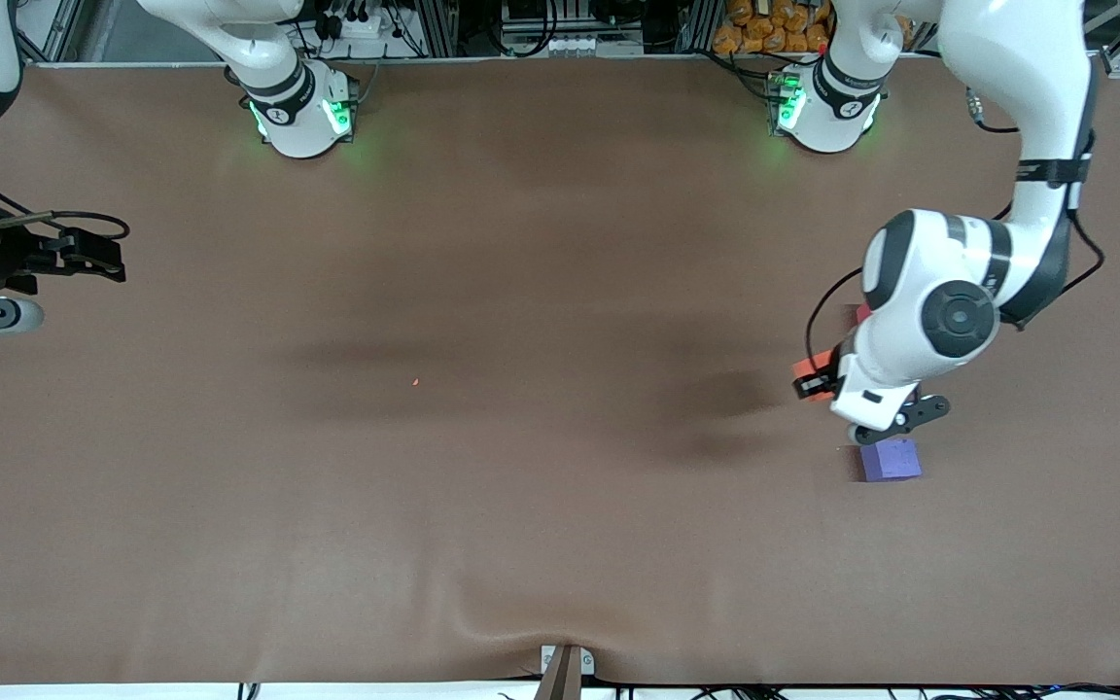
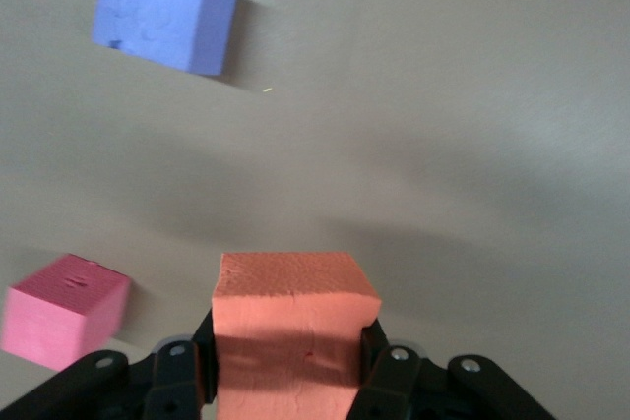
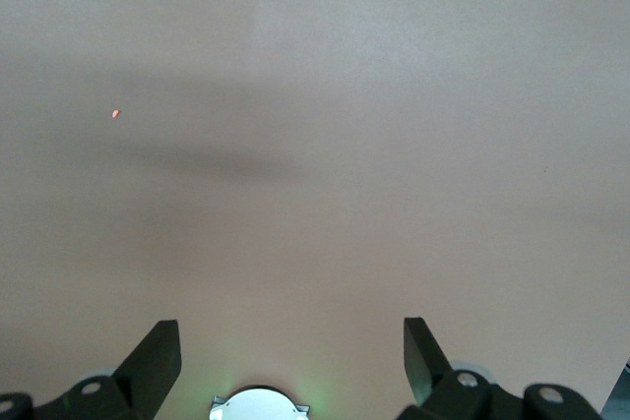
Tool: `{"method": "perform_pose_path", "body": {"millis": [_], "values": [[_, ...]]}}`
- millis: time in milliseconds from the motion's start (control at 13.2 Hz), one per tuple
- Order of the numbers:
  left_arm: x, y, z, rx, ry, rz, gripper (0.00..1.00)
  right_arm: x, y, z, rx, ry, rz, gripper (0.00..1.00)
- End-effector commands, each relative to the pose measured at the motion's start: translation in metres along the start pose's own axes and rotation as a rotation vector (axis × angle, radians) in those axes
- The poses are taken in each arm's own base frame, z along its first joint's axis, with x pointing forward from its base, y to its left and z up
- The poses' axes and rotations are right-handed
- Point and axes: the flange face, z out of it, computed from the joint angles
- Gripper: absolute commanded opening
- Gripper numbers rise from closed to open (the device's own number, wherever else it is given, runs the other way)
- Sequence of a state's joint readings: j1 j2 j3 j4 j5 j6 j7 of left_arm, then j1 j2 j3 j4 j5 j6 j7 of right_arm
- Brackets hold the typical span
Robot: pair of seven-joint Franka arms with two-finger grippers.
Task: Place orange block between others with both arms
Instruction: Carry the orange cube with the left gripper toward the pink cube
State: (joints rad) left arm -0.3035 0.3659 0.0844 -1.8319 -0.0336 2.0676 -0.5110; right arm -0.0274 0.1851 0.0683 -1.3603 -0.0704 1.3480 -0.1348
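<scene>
Orange block: I see a small matte orange foam-like cube [image 2: 293, 327] with a grainy top face and a faint crease across its front; in the front view only a sliver of it [image 1: 802, 368] shows past the white wrist.
Where it is: I have it up in the air toward the left arm's end of the table, over the brown mat [image 1: 482, 408] beside the gap between the other two cubes.
Which way it points: It is a cube, so I find no long axis; it sits squarely between the fingers, top face level, one flat face toward the wrist camera.
Left gripper: The black left gripper [image 2: 291, 366] is clamped on the orange cube, one finger pressed to each side face.
Purple cube: The small matte purple foam cube [image 1: 890, 459] rests on the mat, nearer the front camera than the held cube; the wrist view shows it [image 2: 162, 9] apart from the orange cube.
Pinkish-red cube: The small pinkish-red foam cube [image 2: 65, 309] lies on the mat just beside the gripper; in the front view only an edge [image 1: 859, 313] shows past the arm.
In the way: I see bare mat between the two resting cubes.
Right gripper: The black right gripper [image 3: 292, 356] waits over the right arm's end of the table, fingers spread wide, holding nothing.
Speck: A tiny orange fleck [image 1: 416, 382] lies on the mat mid-table.
</scene>
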Motion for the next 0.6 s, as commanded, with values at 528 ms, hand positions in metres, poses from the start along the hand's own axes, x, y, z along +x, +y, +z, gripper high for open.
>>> {"method": "perform_pose_path", "body": {"millis": [528], "values": [[0.018, -0.131, 0.060, -0.058, 0.096, 0.316, 0.00, -0.001, -0.004, 0.000, 0.001, 0.000, -0.011, 1.00]]}}
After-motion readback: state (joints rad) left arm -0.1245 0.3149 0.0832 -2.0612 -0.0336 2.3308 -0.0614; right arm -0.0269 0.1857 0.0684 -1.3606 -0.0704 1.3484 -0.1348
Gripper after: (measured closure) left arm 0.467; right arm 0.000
